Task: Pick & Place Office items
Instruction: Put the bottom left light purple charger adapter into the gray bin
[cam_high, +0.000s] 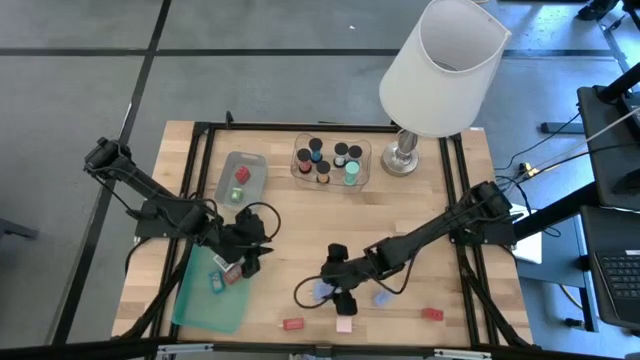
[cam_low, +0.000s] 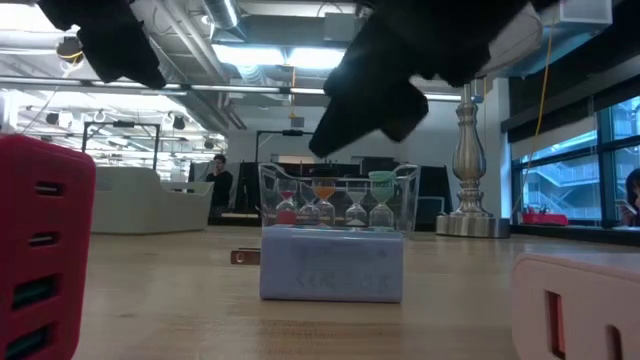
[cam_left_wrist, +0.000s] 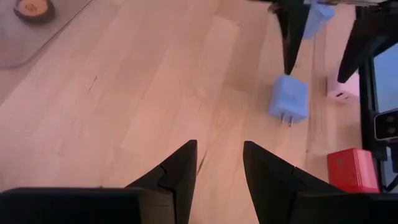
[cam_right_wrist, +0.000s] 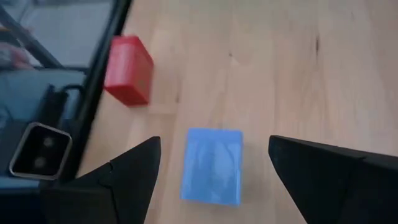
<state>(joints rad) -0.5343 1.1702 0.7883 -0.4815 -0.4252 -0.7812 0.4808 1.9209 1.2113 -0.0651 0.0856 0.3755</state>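
My right gripper (cam_right_wrist: 211, 155) is open and hovers low over a light blue block (cam_right_wrist: 211, 165) lying flat on the table near the near edge. Its fingers stand on either side of the block without touching it. The high view shows that block (cam_high: 320, 291) beside the gripper (cam_high: 330, 288). My left gripper (cam_left_wrist: 217, 158) is open over bare wood, by the green lid (cam_high: 205, 295); nothing is between its fingers. A second blue block (cam_left_wrist: 289, 99), a pink block (cam_left_wrist: 341, 92) and a red block (cam_left_wrist: 351, 169) lie apart on the table.
A clear tray (cam_high: 362, 172) with dark, coloured-topped cylinders and a lamp (cam_high: 440, 60) stand at the far edge. Another clear tray (cam_high: 252, 160) holds red and green pieces. Three small pieces (cam_high: 222, 278) lie on the green lid. Red blocks (cam_high: 293, 324) (cam_high: 432, 314) sit near the near edge.
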